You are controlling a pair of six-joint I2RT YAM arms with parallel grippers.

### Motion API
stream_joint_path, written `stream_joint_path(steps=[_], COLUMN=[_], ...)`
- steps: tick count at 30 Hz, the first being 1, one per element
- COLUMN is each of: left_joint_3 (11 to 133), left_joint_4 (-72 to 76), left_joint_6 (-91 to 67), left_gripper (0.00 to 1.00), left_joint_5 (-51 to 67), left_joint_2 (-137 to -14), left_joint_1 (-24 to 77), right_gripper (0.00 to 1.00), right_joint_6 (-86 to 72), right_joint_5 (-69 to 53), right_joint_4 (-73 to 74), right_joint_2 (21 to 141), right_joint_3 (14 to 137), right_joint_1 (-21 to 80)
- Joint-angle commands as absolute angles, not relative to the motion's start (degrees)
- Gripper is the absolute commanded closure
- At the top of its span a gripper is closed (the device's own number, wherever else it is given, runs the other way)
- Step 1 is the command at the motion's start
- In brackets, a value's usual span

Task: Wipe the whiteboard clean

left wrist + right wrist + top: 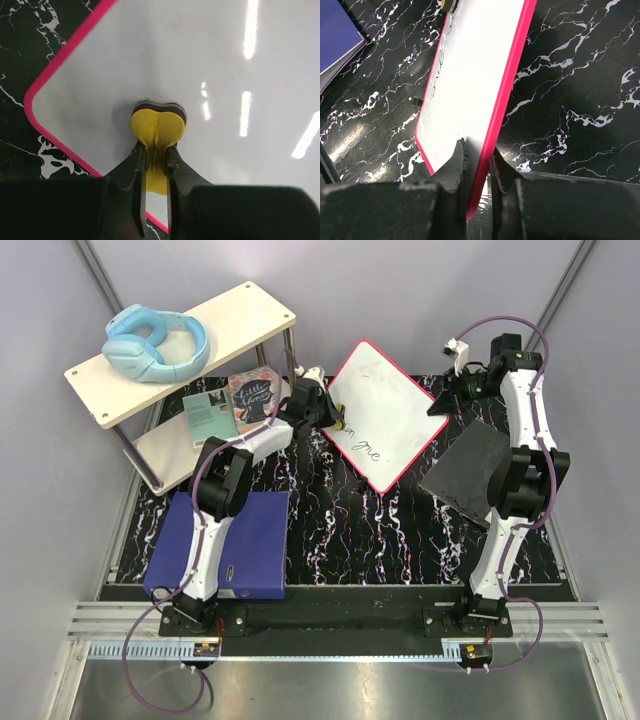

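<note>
Top external view: nearest, a glossy blue-purple binder [235,540] lies on the black, white-veined marble-look mat [400,530], a matte dark grey slab [465,468] to its right. Mid-table, the smooth, round-cornered, pink-framed whiteboard [390,405] has its right corner pinched by the right gripper [479,160], while the left gripper [156,150] squeezes a soft yellow eraser [159,125] against its face; farthest, blue headphones [155,345] sit on a pale shelf [240,320].

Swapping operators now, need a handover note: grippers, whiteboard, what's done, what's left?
Left gripper: shut on the yellow eraser, its felt against the whiteboard.
Right gripper: shut on the whiteboard's edge at a corner.
Done: the far part of the board looks clean.
Left: dark handwriting along the near edge is not yet wiped.
</note>
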State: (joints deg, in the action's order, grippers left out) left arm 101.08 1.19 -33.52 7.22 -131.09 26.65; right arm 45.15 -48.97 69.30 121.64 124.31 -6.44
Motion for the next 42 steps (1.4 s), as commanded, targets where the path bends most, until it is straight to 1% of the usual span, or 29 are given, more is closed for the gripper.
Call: stream_joint_path(steps=[1,7,15,20,27,42], left_joint_3=[98.6,97.4,92.1,90.4,86.3,86.2], left_joint_4=[-7.6,-7.7,-3.9,-3.3,2.5,6.8], left_joint_6=[-26.1,-20.1,-18.9,-19.8,-19.2,-8.0], left_gripper=[1.0,1.0,1.0,1.0,1.0,1.0], left_joint_5=[8.7,5.6,4.9,6.6,8.1,12.4], left_joint_2=[-131.5,-131.6,-130.8,-130.5,-128.7,-126.5], left_joint_1=[31.5,36.5,42.4,44.6,47.5,53.9], right_gripper=[1.0,1.0,1.0,1.0,1.0,1.0], right_joint_6=[54.3,54.0,53.4,53.2,53.3,53.2], right_joint_5=[-51.9,-52.0,-52.4,-52.8,-53.3,-53.4], right_joint_4=[93.7,93.6,93.6,93.6,93.6,93.6], right_joint_2=[123.0,123.3,123.5,123.7,123.6,123.8], right_joint_3=[122.8,123.2,124.5,124.7,124.3,124.5], right_joint_1=[-1.1,-1.1,-1.1,-1.1,-1.1,-1.1])
